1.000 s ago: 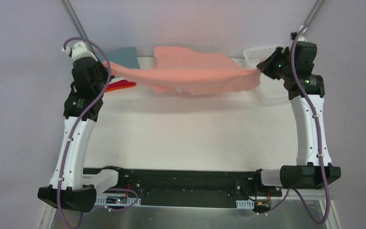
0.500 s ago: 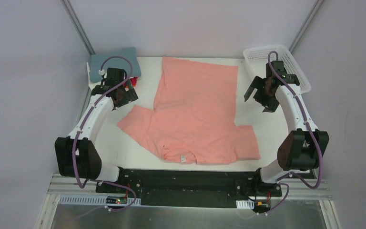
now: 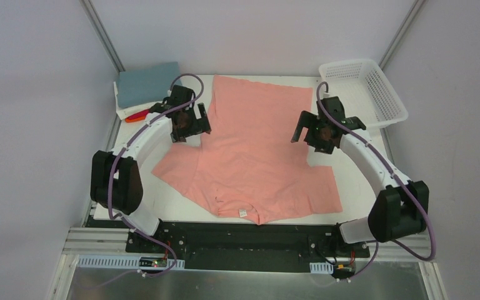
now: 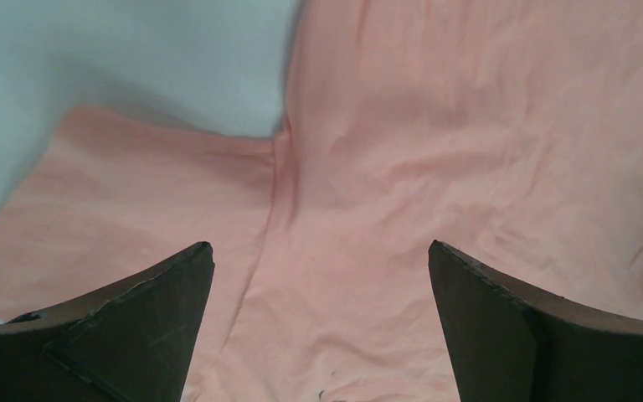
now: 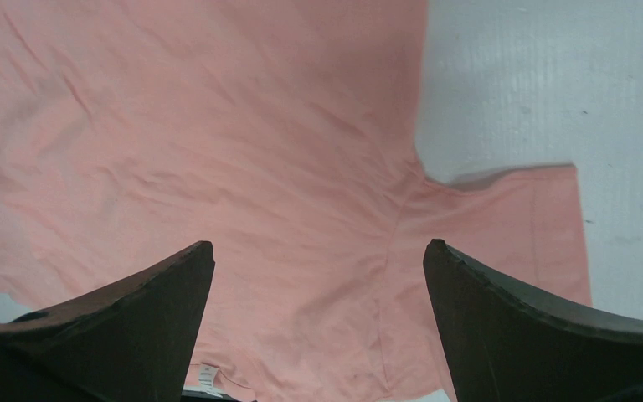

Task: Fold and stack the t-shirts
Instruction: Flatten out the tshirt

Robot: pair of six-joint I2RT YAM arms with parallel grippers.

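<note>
A salmon-pink t-shirt (image 3: 256, 147) lies spread flat on the white table (image 3: 356, 162), collar and label toward the near edge, hem at the far edge. My left gripper (image 3: 198, 127) hovers open over the shirt's left side where the sleeve joins the body (image 4: 280, 146). My right gripper (image 3: 304, 136) hovers open over the right sleeve seam (image 5: 402, 209). Nothing sits between either pair of fingers. At the far left corner lies a stack of folded t-shirts: grey-blue (image 3: 147, 81) on top, white under it, and an orange-red edge (image 3: 139, 115) showing below.
A white lattice basket (image 3: 364, 87) stands at the far right corner. Metal frame posts rise at both far corners. Bare table (image 5: 552, 84) shows right of the shirt, and more (image 4: 134, 50) left of it.
A second ago both grippers held the shirt stretched in the air at the far side. They have let go, the shirt lies flat, and both arms have moved inward over its sleeve seams.
</note>
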